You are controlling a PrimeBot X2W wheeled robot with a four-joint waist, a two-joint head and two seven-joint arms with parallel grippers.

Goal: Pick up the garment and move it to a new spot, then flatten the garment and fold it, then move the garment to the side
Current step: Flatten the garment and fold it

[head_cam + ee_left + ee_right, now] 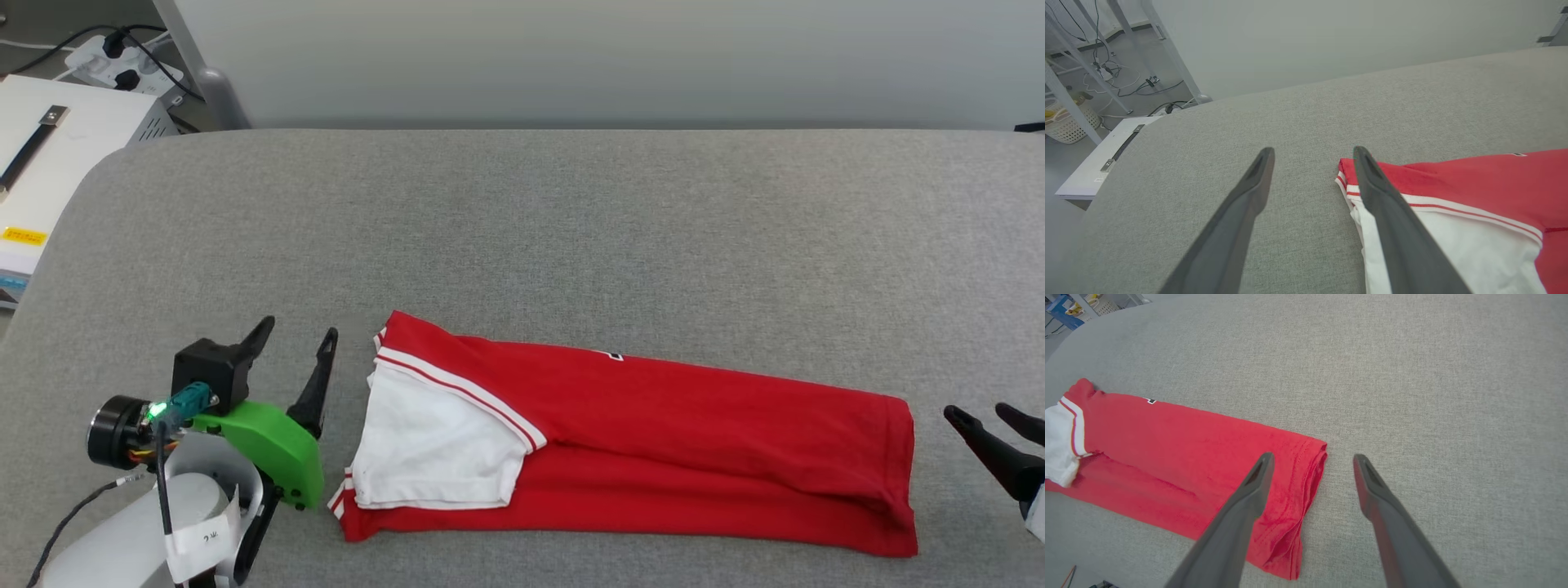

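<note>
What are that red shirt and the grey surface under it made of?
The garment: probably soft knit jersey, matte; it lies in limp folds with stitched hems. The surface: likely woven upholstery fabric, matte grey, with a fine visible weave and rounded corners.

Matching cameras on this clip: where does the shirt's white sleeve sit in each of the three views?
Head view: white sleeve lower centre-left, on the left end of the shirt, just right of the left claw.
Left wrist view: sleeve in the lower right corner.
Right wrist view: sleeve at the far left edge.
Shared landmark: the small black-and-white print corner on the shirt's far edge.
</note>
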